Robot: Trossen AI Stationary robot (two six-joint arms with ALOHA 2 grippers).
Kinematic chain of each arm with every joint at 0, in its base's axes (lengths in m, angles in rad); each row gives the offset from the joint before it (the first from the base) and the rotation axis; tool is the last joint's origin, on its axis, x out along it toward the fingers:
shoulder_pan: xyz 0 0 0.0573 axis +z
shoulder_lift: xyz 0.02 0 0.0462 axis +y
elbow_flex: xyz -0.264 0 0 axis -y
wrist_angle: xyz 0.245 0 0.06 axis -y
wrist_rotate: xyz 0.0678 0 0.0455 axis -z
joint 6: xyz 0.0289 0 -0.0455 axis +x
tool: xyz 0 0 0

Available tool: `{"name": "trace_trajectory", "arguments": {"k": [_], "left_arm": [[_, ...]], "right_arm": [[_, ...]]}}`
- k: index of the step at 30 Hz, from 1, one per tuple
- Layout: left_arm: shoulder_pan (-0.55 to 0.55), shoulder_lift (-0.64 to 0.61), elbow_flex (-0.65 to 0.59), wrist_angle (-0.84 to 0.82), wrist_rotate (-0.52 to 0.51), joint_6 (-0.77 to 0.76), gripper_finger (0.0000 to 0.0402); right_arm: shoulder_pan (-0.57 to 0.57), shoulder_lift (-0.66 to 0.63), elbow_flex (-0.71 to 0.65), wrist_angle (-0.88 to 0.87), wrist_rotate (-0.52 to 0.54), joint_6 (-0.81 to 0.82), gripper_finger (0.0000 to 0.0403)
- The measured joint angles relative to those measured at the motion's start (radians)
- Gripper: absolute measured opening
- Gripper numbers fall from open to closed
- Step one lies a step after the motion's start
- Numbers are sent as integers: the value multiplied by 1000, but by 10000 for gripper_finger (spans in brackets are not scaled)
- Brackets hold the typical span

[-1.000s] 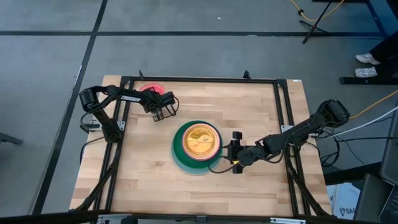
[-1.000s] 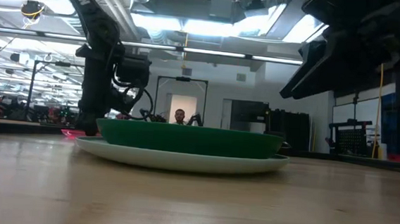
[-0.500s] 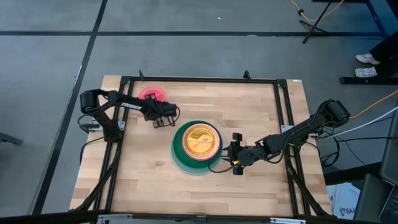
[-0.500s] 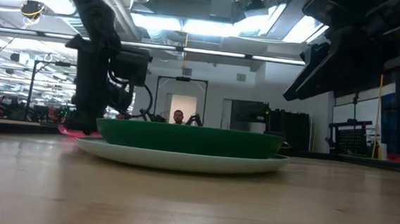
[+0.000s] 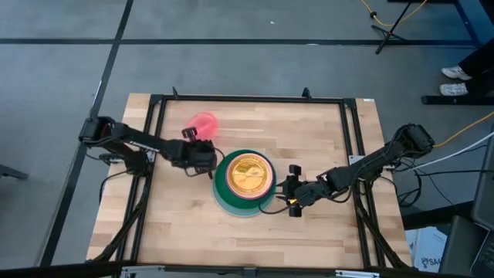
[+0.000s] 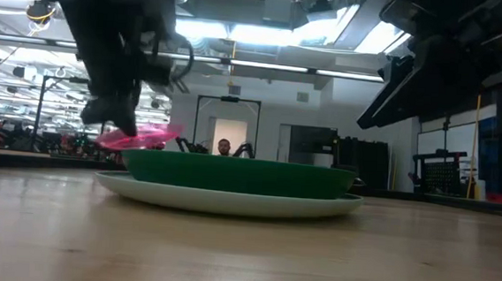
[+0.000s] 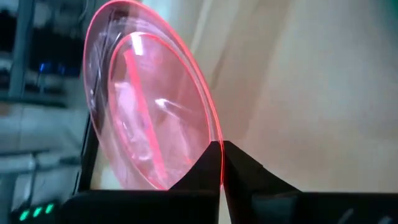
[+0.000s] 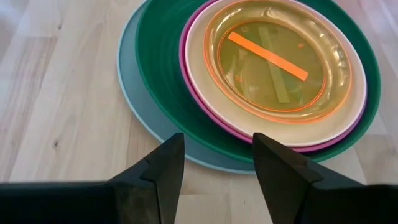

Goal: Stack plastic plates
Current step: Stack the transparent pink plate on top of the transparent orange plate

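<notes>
Left gripper (image 5: 202, 157), fingers pinching pink plate (image 5: 204, 123) by its rim, lifted off table (image 5: 324, 224), at 10 o'clock of plate stack (image 5: 244, 182). Right gripper (image 5: 291, 189), fingers spread, at stack's 3 o'clock.

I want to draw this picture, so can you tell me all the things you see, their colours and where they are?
Pink-red plate: one, see-through, lifted off the table, pinched at its rim.
Plate stack: one, mid-table; light blue bottom, dark green, magenta rim, peach, orange on top.
Table: one, pale wood, black frame.
People: two, one far back in the room, one off to the right, legs and white shoes in view.
Left tool: dark, shut on the plate's rim.
Right tool: dark, open, beside the stack.
</notes>
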State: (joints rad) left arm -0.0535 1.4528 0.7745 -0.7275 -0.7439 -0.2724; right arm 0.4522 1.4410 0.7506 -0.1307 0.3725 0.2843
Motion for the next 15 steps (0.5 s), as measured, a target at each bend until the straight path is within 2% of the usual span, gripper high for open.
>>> {"name": "trace_trajectory", "arguments": {"k": [6,15], "left_arm": [[-172,0,109,21,10,31,0],[-367,34,182,216,40,189,0]], "right_arm": [[0,0,0,0,0,7,182],[0,0,0,1,0,0,182]]}}
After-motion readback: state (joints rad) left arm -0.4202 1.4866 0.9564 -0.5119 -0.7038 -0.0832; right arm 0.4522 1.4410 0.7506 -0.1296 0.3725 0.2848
